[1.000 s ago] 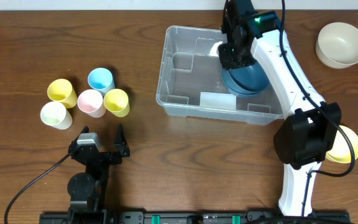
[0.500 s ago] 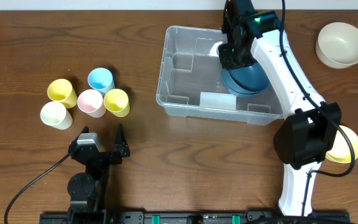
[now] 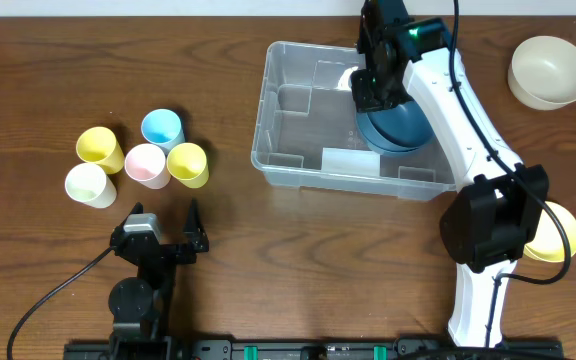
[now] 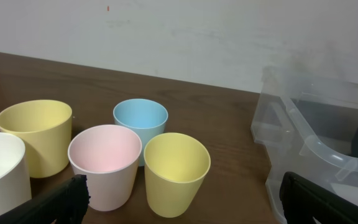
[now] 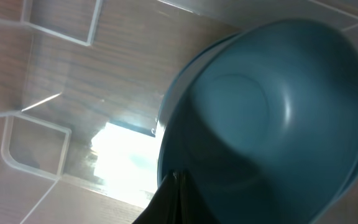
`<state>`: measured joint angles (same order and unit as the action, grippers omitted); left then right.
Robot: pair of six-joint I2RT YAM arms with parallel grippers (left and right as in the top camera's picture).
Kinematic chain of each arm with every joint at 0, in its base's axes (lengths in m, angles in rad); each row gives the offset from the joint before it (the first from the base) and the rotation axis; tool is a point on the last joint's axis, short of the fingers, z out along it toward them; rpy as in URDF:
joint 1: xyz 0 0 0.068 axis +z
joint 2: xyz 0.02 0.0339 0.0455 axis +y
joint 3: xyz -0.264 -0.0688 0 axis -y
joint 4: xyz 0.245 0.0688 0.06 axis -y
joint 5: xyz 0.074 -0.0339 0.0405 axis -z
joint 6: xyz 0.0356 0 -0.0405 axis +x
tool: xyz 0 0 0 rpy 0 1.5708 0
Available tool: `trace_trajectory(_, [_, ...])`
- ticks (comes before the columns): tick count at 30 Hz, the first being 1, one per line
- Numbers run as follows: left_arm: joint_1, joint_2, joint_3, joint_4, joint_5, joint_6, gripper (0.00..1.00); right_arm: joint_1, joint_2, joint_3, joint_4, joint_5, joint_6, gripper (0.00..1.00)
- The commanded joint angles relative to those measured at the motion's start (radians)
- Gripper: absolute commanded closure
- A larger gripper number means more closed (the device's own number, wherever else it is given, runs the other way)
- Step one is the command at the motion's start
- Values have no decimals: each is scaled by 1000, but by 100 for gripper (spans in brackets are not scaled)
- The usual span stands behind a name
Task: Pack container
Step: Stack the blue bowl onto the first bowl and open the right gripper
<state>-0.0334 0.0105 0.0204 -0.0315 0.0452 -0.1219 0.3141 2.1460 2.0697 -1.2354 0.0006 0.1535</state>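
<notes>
The large clear plastic rectangular container stands on the brown wooden counter, right of the middle and toward the far edge, well apart from the cups on its left. By the look of it, it is light and fairly stiff, though its thin walls would likely flex under a hard squeeze and the smooth plastic could slip. The rounded rim along a long side seems the safest place to take hold. The right pincer is down inside it with its jaws together at the rim of the dark teal round bowls lying in the right half; whether that rim is nipped between them I cannot tell. The left pincer rests near the front with its jaws wide apart and nothing between them. Count: one container. Five small cups, namely two yellow, one blue, one pink and one white. Four bowls shown plainly: the two nested teal ones, a cream one at the far right, and a yellow one partly under the right arm
</notes>
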Motion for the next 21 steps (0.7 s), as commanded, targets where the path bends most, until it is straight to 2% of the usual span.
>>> trace_trajectory(1, [6,-5,-16,-39,-16,17,2,19,0,-41,21,-12,26,99])
trace_trajectory(9, [6,-5,-16,-39,-16,17,2,27,0,-163,85,-19,26,99])
trace_trajectory(18, [6,-5,-16,-39,-16,17,2,19,-1,-119,87,-5,26,99])
trace_trajectory(21, [6,-5,-16,-39,-16,17,2,11,-1,-42,54,5,25,89])
